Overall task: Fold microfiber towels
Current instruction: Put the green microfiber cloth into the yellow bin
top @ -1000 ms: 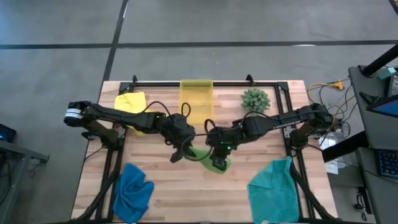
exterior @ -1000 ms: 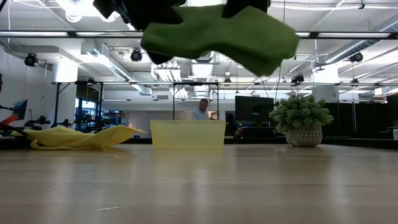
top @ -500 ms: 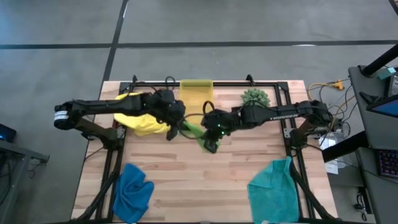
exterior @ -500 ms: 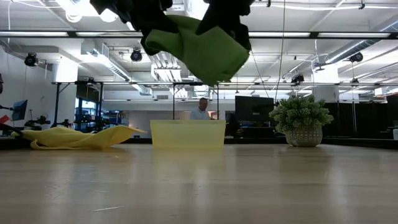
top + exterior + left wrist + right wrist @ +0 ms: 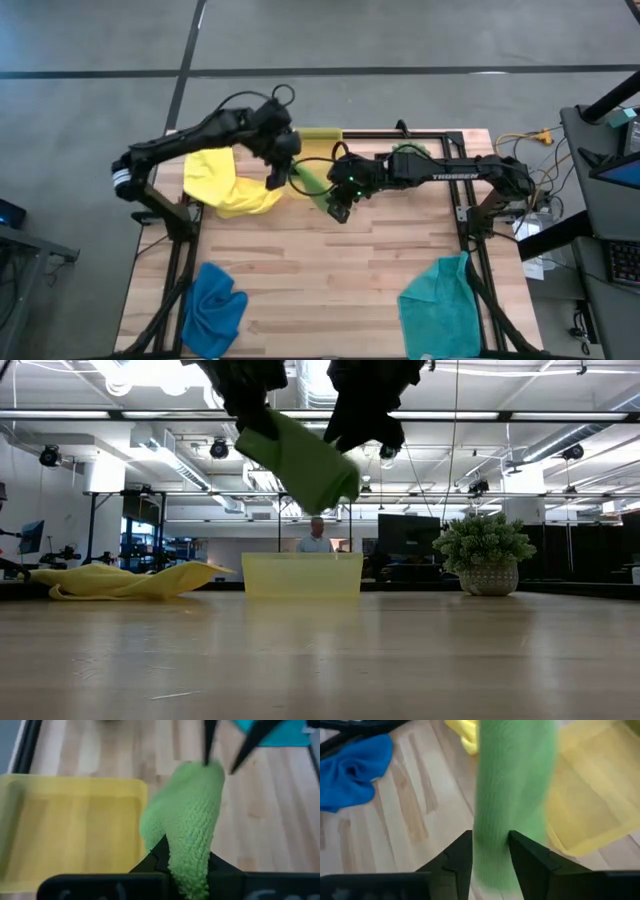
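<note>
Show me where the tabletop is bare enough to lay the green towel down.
Bare wood spans the table's middle and near edge, between the blue towel and teal towel. The far edge is crowded: yellow towel, bin, plant and both arms holding the green towel.

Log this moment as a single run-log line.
stage: green towel carried above bin | left tool: shut on green towel | right tool: towel between fingers, grip unclear | yellow towel: on table
</note>
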`<state>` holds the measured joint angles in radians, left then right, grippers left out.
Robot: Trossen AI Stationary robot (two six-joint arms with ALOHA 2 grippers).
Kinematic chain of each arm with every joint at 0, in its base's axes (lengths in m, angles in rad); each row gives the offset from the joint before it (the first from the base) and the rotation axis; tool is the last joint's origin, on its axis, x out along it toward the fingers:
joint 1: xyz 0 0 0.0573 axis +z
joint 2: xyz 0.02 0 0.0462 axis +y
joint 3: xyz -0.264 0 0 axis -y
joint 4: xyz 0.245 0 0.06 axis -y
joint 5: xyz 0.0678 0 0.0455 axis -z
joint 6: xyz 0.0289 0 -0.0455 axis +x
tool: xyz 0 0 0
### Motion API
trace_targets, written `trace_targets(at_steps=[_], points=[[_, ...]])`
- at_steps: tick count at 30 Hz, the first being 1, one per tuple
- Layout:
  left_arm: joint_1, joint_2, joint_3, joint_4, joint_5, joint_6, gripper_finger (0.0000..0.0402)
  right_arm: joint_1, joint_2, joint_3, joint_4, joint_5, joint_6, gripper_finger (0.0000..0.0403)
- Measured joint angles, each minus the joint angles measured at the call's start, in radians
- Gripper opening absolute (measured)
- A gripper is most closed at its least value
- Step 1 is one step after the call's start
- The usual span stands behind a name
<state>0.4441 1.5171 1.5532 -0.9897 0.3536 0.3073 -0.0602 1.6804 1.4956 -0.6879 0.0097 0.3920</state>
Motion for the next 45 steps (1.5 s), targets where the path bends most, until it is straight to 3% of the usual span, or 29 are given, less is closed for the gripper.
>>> trace_targets(at_steps=[10,21,26,28,33,38,41,45], points=[[0.080,0.263,0.338,-0.205,-0.134,0.141,0.0002,0.003,-0.015,0.000,-0.083,0.019,-0.067,0.0116],[0.194,0.441,0.476,-0.244,-0.290,0.174,0.0002,0.003,-0.165,-0.040,-0.131,0.061,-0.109,0.0090],[0.263,0.461,0.518,-0.220,-0.551,0.218,0.0002,0.001,-0.283,-0.104,-0.121,0.143,-0.117,0.0078],[0.289,0.470,0.534,-0.227,-0.600,0.161,0.0002,0.000,-0.329,-0.133,-0.116,0.174,-0.116,0.0075],[0.263,0.471,0.482,-0.241,-0.594,0.048,0.0002,-0.006,-0.440,-0.208,-0.095,0.215,-0.093,0.0069],[0.195,0.474,0.378,-0.138,-0.591,0.071,0.0002,-0.007,-0.517,-0.269,-0.085,0.249,-0.039,0.0069],[0.175,0.474,0.373,-0.125,-0.586,0.090,0.0002,-0.006,-0.544,-0.292,-0.083,0.251,0.004,0.0070],[0.156,0.474,0.407,-0.102,-0.505,0.078,0.0002,0.001,-0.558,-0.319,-0.078,0.250,0.037,0.0068]])
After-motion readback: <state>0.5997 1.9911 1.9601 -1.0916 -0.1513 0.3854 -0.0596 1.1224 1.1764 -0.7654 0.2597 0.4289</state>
